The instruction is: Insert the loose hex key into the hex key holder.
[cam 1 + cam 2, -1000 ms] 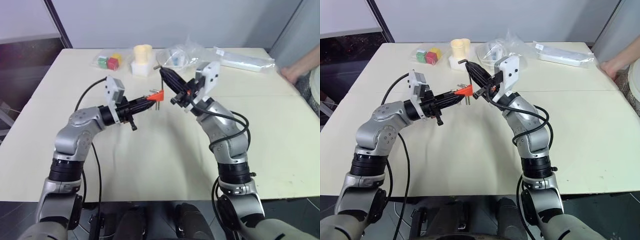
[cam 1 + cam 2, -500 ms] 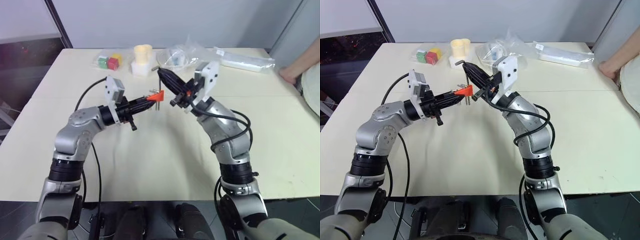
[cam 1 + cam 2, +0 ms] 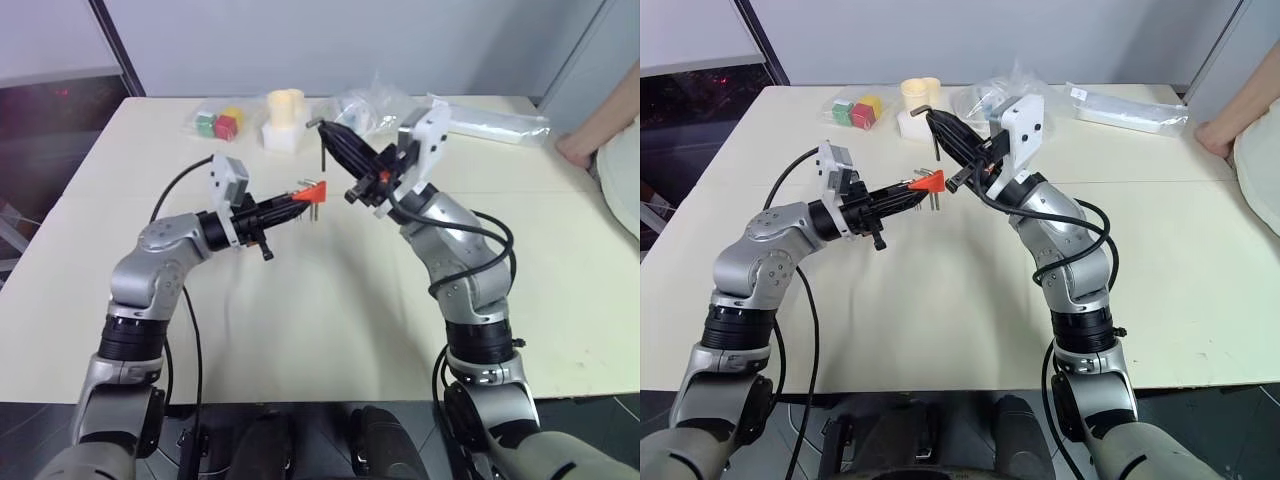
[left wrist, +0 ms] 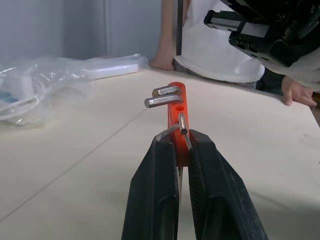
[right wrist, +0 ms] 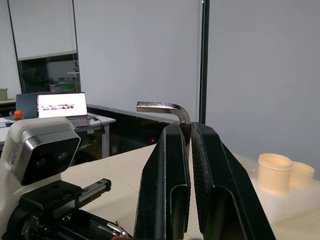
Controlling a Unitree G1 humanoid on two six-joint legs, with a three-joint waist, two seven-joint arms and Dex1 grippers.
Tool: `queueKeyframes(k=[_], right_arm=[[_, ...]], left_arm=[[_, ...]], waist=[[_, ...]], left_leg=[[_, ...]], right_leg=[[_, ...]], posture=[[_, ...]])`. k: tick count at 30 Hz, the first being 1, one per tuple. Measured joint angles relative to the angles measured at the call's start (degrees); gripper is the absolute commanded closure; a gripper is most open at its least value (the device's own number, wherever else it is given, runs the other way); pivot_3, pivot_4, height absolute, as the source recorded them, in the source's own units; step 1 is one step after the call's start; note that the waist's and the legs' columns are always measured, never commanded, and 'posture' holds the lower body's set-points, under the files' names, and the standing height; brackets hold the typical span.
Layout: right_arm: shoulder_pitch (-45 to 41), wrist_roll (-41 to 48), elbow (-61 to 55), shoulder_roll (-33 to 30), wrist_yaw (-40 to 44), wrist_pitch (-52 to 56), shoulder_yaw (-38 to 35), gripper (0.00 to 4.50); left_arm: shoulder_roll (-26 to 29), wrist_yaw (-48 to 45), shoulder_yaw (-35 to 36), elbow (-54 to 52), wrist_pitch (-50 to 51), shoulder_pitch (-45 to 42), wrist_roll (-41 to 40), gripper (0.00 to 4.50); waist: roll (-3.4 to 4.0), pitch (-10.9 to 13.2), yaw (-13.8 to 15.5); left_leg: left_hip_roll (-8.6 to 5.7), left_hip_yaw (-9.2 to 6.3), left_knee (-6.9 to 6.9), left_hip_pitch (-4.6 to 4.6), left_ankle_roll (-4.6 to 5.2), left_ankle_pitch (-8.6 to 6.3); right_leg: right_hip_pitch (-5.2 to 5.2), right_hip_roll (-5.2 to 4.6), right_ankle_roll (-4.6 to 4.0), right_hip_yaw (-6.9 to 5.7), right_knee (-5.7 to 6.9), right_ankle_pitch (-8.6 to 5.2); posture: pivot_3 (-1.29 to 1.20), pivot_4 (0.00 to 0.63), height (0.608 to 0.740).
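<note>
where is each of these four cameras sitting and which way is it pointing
Left eye and right eye views: on the head, looking forward and down at the table; both arms show.
Left wrist view: on the left wrist, looking along the left gripper shut on the hex key holder.
Right wrist view: on the right wrist, looking along the right gripper shut on the loose hex key.
Shared: the holder shows in the head and left wrist views, the loose key in the head and right wrist views.
</note>
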Motion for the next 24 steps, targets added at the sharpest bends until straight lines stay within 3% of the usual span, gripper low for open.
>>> queueKeyframes(k=[24], right_arm=[[1.34,-0.26,0.09,-0.52,0.45,-0.04,0.58,4.48]], left_arm=[[-0.34,0.55,0.01,-0.02,0.01,-0.17,-0.08,4.5]], waist=[[0.0,0.0,0.01]], left_leg=[[0.0,0.0,0.0,0.0,0.0,0.0]], right_leg=[[0.0,0.0,0.0,0.0,0.0,0.0]], posture=[[0.0,0.15,0.74]])
